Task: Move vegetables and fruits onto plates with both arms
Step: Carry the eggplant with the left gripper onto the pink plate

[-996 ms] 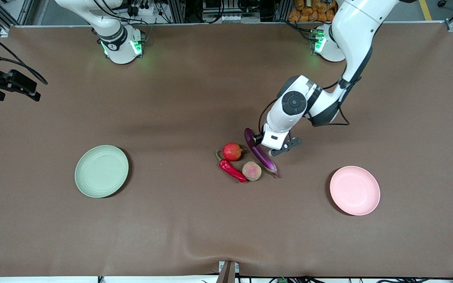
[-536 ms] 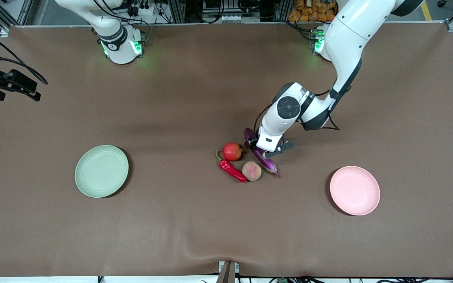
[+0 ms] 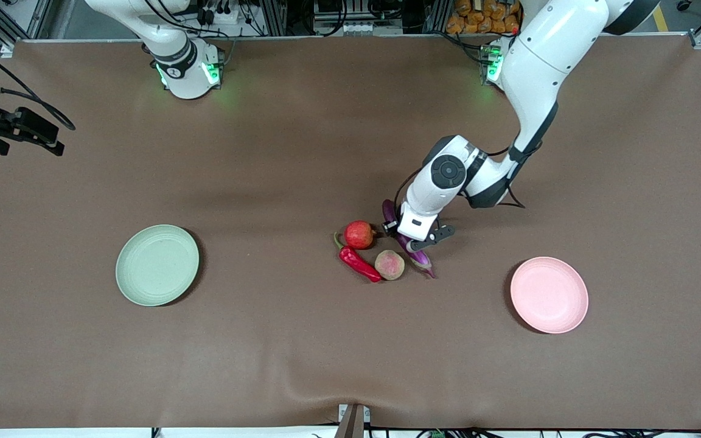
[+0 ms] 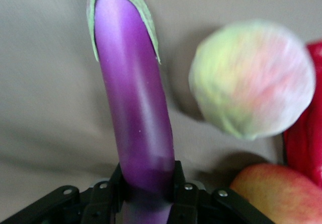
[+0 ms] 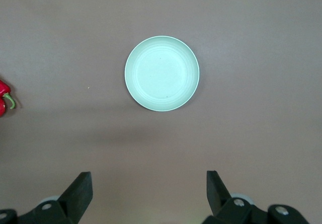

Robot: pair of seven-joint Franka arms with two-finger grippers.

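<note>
Barely started: left gripper (image 3: 408, 238) is clamped on the eggplant (image 4: 135, 108), peach (image 4: 253, 78), apple (image 3: 359, 235) and chili (image 3: 359, 263) right beside it, both plates bare, right gripper (image 5: 146, 191) open, waiting.

A brown cloth-covered table (image 3: 265, 340) carries everything. The pale green plate (image 3: 157, 264) lies toward the right arm's end, the pink plate (image 3: 549, 295) toward the left arm's end, well apart. Between them, near the middle, sits a tight cluster: the red apple-like fruit (image 3: 359, 235), the red chili pepper (image 3: 359, 264) just nearer the front camera, the peach-like fruit (image 3: 389, 264) beside the pepper, and the purple eggplant (image 3: 420, 258) slanting alongside, toward the pink plate.
</note>
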